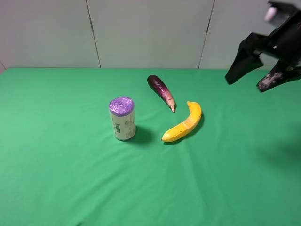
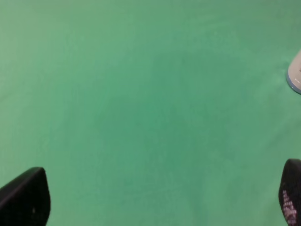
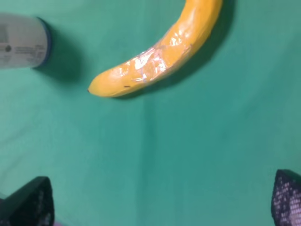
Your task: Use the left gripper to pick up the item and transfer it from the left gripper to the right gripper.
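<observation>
Robot test bench in a lab-like room, green cloth covering the whole tabletop, plain pale panelled wall behind, black robot arm overhead

high frontal overview; wrist views downward, close

I've got a table covered edge to edge in a green cloth, running back to a pale panelled wall. Three things lie on it, all near the middle. A curved yellow banana lies flat, clear film wrapped around its mid-section — the right wrist view shows that shine well. Just behind it lies a dark purple eggplant, its pale tip pointing toward the banana's far end, near it but apart. To the left of both stands an upright roll with a purple top and a pale printed label — well apart from the banana, casting a shadow toward it.
</observation>
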Controlling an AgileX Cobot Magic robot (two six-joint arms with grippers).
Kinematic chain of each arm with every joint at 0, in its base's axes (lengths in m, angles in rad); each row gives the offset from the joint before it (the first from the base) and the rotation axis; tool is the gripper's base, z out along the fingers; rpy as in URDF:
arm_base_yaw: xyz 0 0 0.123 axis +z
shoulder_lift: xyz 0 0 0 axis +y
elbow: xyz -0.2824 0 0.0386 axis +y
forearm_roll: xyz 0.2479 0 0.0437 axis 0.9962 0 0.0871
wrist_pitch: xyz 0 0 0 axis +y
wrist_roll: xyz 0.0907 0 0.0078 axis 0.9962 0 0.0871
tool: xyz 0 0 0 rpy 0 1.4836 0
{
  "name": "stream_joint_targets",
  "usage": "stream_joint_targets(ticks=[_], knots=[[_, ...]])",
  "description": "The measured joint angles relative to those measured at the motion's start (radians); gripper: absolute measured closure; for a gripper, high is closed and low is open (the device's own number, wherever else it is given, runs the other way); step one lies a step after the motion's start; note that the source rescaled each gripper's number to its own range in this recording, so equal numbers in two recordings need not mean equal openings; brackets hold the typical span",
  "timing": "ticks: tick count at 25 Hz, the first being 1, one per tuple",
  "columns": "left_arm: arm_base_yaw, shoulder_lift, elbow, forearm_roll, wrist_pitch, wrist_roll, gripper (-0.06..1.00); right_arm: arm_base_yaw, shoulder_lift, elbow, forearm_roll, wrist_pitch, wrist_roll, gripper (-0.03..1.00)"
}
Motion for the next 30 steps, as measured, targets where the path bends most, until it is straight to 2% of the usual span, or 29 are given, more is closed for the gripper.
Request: stream_joint_targets(ticks=[8,15,30], knots=[[0.0,0.0,0.0,0.0,0.0,0.0,-0.02,0.0,-0.269,0.0,-0.096,0.005,0.052,-0.03],[0.0,0.0,0.0,0.0,0.0,0.0,-0.02,0.0,-0.507,0.038,-0.117,0.007,0.059,-0.03],[0.0,0.0,0.0,0.0,0.0,0.0,-0.02,0.0,-1.059,0.421,-0.168,0.011,0.059,-0.03]])
